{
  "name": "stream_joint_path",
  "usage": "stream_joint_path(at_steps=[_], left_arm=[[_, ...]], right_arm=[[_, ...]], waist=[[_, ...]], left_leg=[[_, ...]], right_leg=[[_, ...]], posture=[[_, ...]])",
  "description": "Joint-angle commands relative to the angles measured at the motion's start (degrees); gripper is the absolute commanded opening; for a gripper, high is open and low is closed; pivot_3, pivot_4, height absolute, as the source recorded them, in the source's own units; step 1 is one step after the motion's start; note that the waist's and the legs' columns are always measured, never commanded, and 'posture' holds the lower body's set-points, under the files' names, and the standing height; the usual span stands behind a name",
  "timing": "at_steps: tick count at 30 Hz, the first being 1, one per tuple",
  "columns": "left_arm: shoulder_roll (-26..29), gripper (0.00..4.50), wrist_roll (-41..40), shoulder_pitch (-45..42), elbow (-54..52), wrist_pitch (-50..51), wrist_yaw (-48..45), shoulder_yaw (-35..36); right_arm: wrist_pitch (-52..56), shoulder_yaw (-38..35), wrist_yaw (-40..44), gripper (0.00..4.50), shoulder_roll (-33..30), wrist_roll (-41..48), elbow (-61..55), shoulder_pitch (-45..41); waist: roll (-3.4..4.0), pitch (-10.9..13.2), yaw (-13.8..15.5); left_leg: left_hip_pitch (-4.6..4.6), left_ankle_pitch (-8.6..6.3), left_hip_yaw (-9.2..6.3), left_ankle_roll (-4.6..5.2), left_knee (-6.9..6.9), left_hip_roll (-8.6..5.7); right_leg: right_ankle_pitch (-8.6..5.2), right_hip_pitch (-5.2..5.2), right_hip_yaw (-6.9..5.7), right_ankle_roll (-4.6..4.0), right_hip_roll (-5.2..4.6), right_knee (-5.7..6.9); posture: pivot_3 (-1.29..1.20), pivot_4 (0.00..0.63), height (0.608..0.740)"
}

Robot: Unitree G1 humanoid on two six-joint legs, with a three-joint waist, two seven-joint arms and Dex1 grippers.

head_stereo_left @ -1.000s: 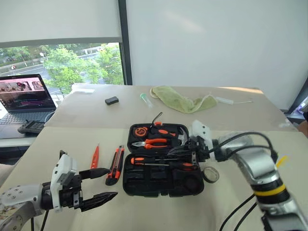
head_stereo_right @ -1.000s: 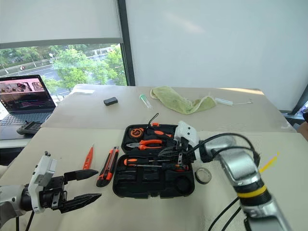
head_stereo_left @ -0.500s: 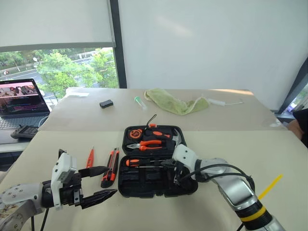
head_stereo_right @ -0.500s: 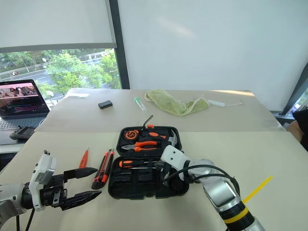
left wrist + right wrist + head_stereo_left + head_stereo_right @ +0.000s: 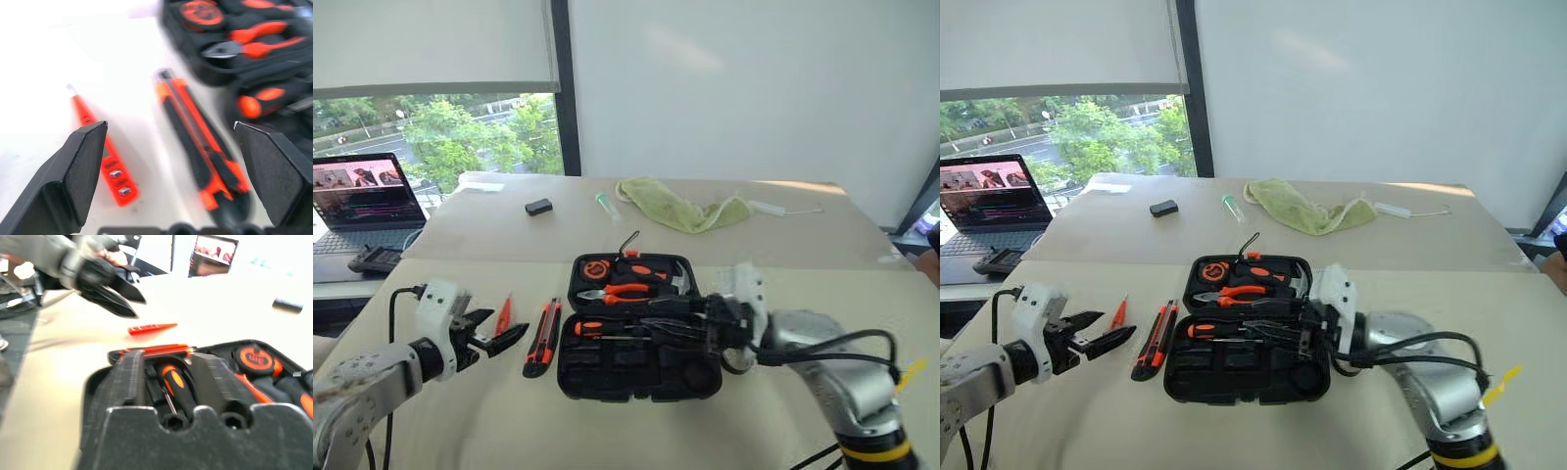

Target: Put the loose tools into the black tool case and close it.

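One black tool case (image 5: 636, 343) lies open in the middle of the beige table (image 5: 803, 245), its moulded slots holding orange-handled pliers (image 5: 625, 290), a round tape measure (image 5: 598, 267) and two orange-and-black screwdrivers (image 5: 607, 328). Two loose tools lie just left of it, an orange-and-black utility knife (image 5: 544, 336) nearest and a thin red tester screwdriver (image 5: 503, 314) beyond. Two grippers hover low: the left gripper (image 5: 489, 333), fingers wide apart, beside the tester, and the right gripper (image 5: 677, 321), fingers slightly apart and empty, over the screwdrivers.
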Motion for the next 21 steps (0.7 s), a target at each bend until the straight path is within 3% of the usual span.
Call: stream_joint_path(at_steps=[1, 4, 12, 21], left_arm=[[-0.55, 4.48, -0.68, -5.98, -1.90, 6.85, 5.38, -3.58], [-3.21, 4.48, 0.96, -10.89, 0.14, 12.54, 11.16, -4.79], [-8.16, 4.48, 2.52, -17.35, 0.14, 21.01, 15.05, -8.75], [-11.60, 4.48, 13.77, -18.50, 3.61, 19.23, 22.74, -8.54]], right_arm=[[1.90, -5.84, 0.46, 3.53, -4.59, 4.75, -4.86, 1.23], [2.10, -8.84, 0.78, 4.42, -8.26, 6.48, -6.46, 2.49], [1.45, -13.16, -0.52, 4.42, -12.46, 9.22, -9.69, 8.28], [1.46, -15.77, -2.77, 4.42, -14.21, 11.34, -12.10, 11.73]], waist=[[0.01, 0.02, 0.20], [-0.01, 0.03, 0.27], [-0.16, 0.08, 0.24], [-0.21, 0.11, 0.28]], left_leg=[[-0.01, 0.00, 0.01, 0.00, 0.01, 0.00], [-0.01, 0.00, 0.01, 0.04, 0.05, -0.07], [-0.06, 0.03, 0.00, 0.06, 0.02, -0.09], [-0.10, 0.04, -0.03, 0.06, 0.06, -0.09]], right_leg=[[0.00, 0.01, 0.01, 0.00, -0.09, -0.06], [0.01, 0.09, -0.01, 0.01, -0.12, -0.08], [0.02, 0.06, 0.01, 0.03, -0.10, -0.13], [0.04, 0.08, 0.08, 0.05, -0.17, -0.16]], posture=[[0.00, 0.150, 0.740], [0.00, 0.150, 0.740], [0.00, 0.150, 0.740], [0.00, 0.150, 0.740]])
